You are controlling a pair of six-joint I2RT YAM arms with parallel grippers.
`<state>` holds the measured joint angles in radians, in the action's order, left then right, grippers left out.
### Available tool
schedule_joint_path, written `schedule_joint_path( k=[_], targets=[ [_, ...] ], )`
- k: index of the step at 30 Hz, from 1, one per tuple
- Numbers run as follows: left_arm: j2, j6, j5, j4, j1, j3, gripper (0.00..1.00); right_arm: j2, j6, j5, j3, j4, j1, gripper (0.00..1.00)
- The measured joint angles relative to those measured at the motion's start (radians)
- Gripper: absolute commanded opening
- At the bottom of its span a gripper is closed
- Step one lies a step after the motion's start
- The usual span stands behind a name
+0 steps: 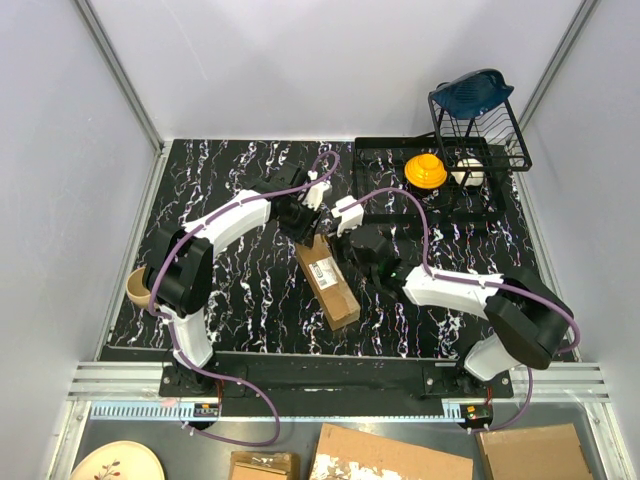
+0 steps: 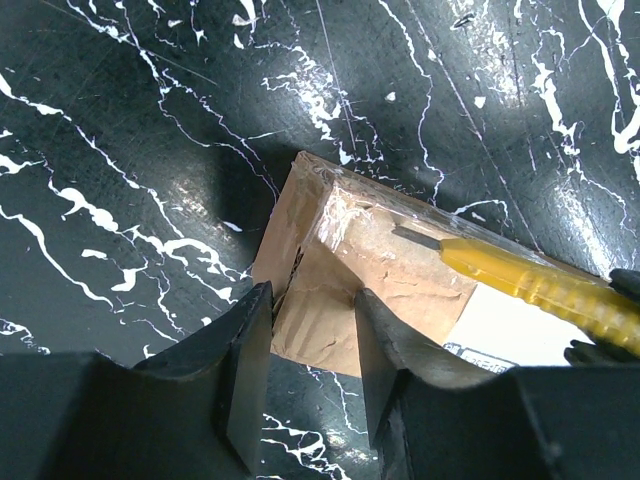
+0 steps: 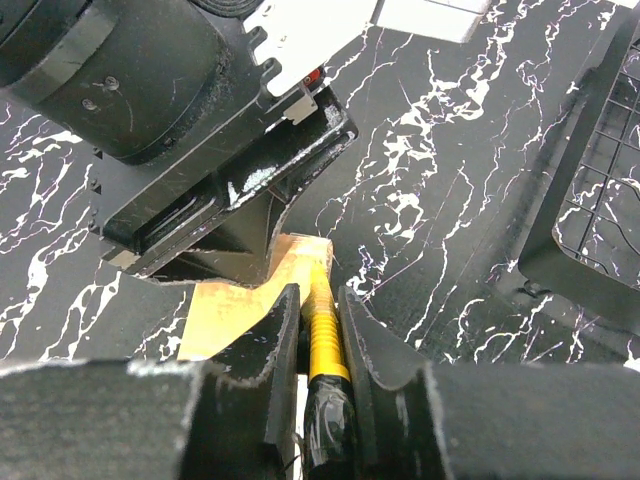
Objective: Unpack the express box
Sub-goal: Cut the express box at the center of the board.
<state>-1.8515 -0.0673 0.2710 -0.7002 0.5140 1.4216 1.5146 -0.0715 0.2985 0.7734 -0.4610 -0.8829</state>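
Express box [image 1: 328, 282]: lies flat and diagonal at the middle of the black marbled tabletop [image 1: 230, 170], between the two arms.

Handling (judgement): a small cardboard carton, probably light, so it could skid under blade pressure. The walls are stiff but will dent. The clear tape [image 2: 380, 215] on top is glossy and slick. Best held across the bare end, clear of the seam.

Left arm: reaches forward from its base, wrist angled down onto the box's far end. Left gripper [image 2: 312, 340] is part-spread there. Cannot tell whether it pinches the cardboard or only presses on it.

Right arm: folded, forearm running inward toward the centre. Right gripper [image 3: 318, 300] is clenched on the yellow utility knife [image 2: 540, 288], blade tip on the taped top near the shipping label [image 2: 505, 335].
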Motion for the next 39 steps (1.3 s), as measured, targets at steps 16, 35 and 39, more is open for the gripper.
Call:
schedule_joint_path(
  k=[16, 35, 39],
  targets=[
    [0.002, -0.003, 0.011, 0.007, 0.003, -0.004, 0.39, -0.051, -0.011, 0.008, -0.007, 0.077, -0.011, 0.00],
    [0.002, 0.001, 0.012, -0.002, 0.034, -0.004, 0.38, -0.133, -0.064, 0.066, -0.060, 0.133, -0.052, 0.00],
    [0.002, 0.002, 0.010, -0.002, 0.038, -0.004, 0.38, -0.140, -0.079, 0.078, -0.062, 0.143, -0.057, 0.00]
  ],
)
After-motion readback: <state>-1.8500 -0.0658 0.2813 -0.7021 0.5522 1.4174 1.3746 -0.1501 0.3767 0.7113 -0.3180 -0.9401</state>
